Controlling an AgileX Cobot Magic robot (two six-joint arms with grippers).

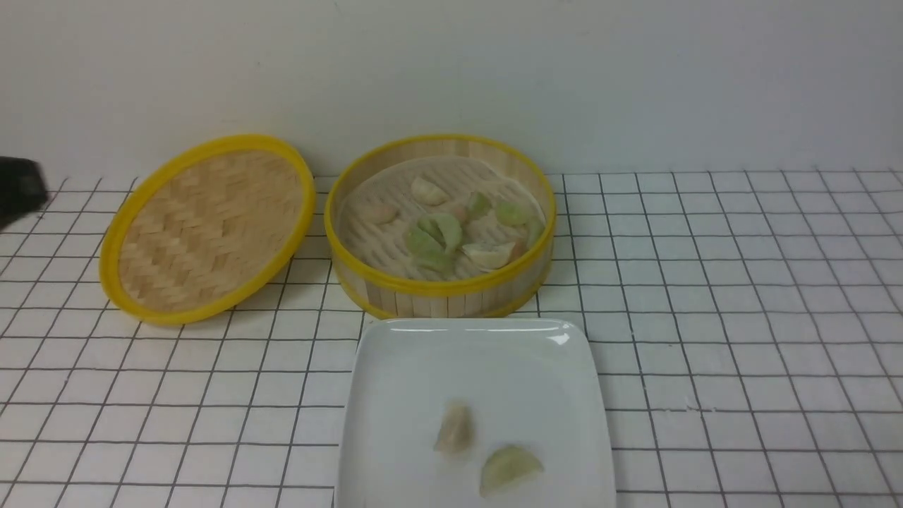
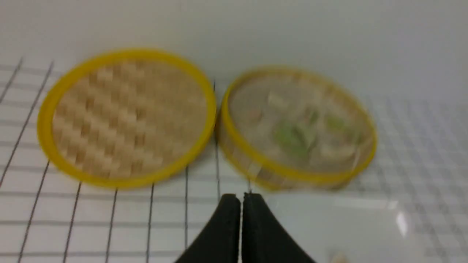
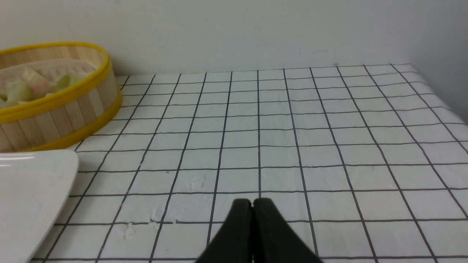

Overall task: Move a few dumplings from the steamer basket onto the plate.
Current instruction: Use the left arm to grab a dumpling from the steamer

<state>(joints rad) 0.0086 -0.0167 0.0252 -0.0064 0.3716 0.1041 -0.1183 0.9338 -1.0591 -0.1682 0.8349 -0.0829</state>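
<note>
Jaws closed on both sides, pointing forward over the gridded table (image 3: 329,146).

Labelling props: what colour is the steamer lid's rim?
Yellow; the lid shows best in front view.

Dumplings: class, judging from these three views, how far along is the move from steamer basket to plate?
Done: the lid lies beside the steamer basket; a pinkish dumpling and a pale green dumpling rest on the plate. In hand: nothing; the left pincer and right pincer are shut and empty. Left: several dumplings sit in the basket, so perhaps one or two more moves.
</note>
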